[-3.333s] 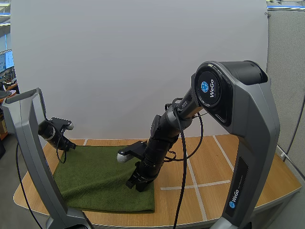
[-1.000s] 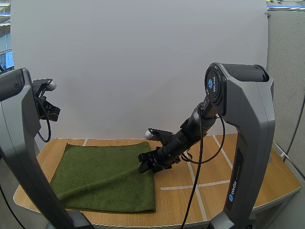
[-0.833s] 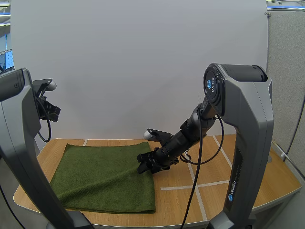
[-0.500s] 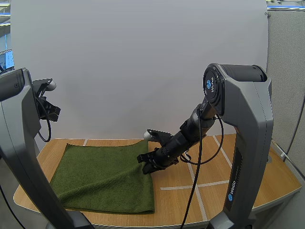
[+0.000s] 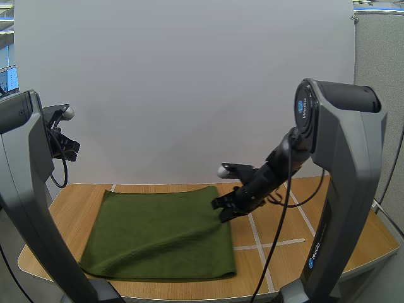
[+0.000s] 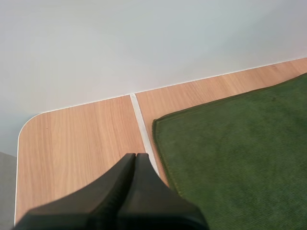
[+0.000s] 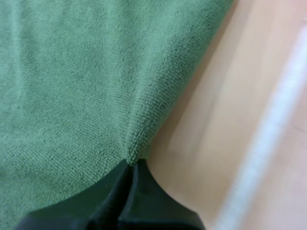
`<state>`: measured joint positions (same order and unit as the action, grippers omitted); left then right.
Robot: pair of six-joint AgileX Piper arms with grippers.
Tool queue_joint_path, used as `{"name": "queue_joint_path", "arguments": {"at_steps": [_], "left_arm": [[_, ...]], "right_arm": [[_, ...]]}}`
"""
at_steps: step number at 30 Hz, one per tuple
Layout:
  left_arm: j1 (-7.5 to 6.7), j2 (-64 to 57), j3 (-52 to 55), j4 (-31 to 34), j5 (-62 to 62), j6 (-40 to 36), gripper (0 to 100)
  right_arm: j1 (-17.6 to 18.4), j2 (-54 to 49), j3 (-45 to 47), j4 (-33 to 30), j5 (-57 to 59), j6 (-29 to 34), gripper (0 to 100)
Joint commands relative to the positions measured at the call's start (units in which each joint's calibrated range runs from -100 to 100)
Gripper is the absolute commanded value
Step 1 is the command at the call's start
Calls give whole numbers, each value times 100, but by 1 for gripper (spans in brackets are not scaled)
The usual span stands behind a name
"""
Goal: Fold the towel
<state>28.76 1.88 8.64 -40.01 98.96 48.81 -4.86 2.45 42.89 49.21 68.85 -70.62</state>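
Note:
A dark green towel [image 5: 158, 233] lies flat on the wooden table [image 5: 297, 233], left of the middle. My right gripper [image 5: 225, 213] is down at the towel's right edge and is shut on it. In the right wrist view the fingertips [image 7: 130, 165] pinch the towel [image 7: 81, 81] at its edge, and the cloth puckers toward them. My left gripper [image 5: 68, 151] is raised high at the far left, away from the cloth. In the left wrist view its fingers [image 6: 134, 165] lie together as one dark wedge above the far left corner of the towel [image 6: 240, 153].
White tape lines [image 5: 259, 243] cross the table to the right of the towel. Bare wood lies at the right and along the front edge. The table's rounded far left corner [image 6: 33, 124] is near my left gripper.
My right gripper has dragged the towel's right edge to the right, and the whole cloth has shifted that way and lies flatter. My left arm has stayed raised since a second ago.

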Motion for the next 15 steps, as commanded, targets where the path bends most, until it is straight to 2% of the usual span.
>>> {"name": "queue_joint_path", "arguments": {"at_steps": [1, 8, 15], "left_arm": [[15, -75, 29, -30, 104, -24, 0], [15, -75, 29, -43, 104, -24, 0], [15, -75, 40, -150, 104, -24, 0]], "right_arm": [[-486, -299, 28, -707, 201, 20, 0], [-1043, -299, 28, -959, 183, -160, 0], [-1084, -299, 28, -949, 119, -162, 0]]}}
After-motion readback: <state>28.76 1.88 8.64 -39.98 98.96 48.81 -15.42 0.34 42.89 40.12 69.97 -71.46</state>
